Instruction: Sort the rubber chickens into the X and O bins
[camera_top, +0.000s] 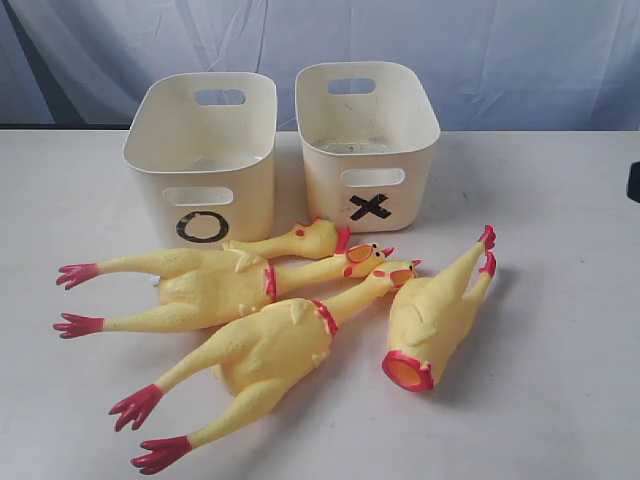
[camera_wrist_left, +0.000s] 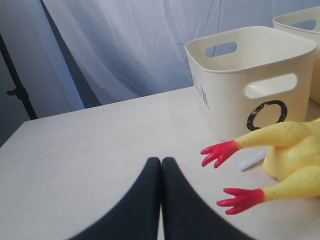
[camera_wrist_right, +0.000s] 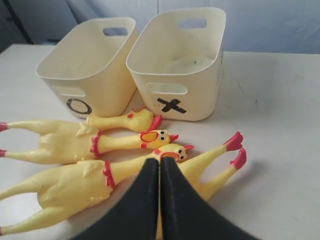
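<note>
Four chicken pieces and two bins, all on the white table (camera_top: 560, 330).

Exterior view: only a dark sliver of the right gripper in shot, at the right edge. O bin (camera_top: 200, 150) and X bin (camera_top: 368, 140) stand side by side, just apart, marks facing the camera. Head-and-neck piece (camera_top: 300, 240) lies in front of the bins, near the gap between them. Upper whole chicken (camera_top: 210, 285) and lower whole chicken (camera_top: 265, 350) lie side by side, touching, heads toward the X bin. Headless body (camera_top: 430, 320) lies just beside their heads, red-rimmed open neck toward the camera, feet pointing past the X bin's right side.

Left wrist view: left gripper (camera_wrist_left: 161, 167) fully closed, fingers flat against each other, nothing in them, bare table around the tips. O bin is ahead of the tips and off to one side, with the X bin's corner just beyond it. Red feet (camera_wrist_left: 220, 152) of the upper whole chicken lie nearer, same side as the bin, clear of the tips. White stick (camera_wrist_left: 252, 161) shows beside that chicken's body, near the O bin's base.

Right wrist view: right gripper (camera_wrist_right: 160, 170) closed tight too, empty. Lower whole chicken's head lines up beyond the tips, well clear of them. Headless body is partly hidden behind the fingers, its feet sticking out ahead to one side. Upper whole chicken and head-and-neck piece lie further ahead, both bins beyond them. X bin is nearly straight ahead, O bin beside it.
</note>
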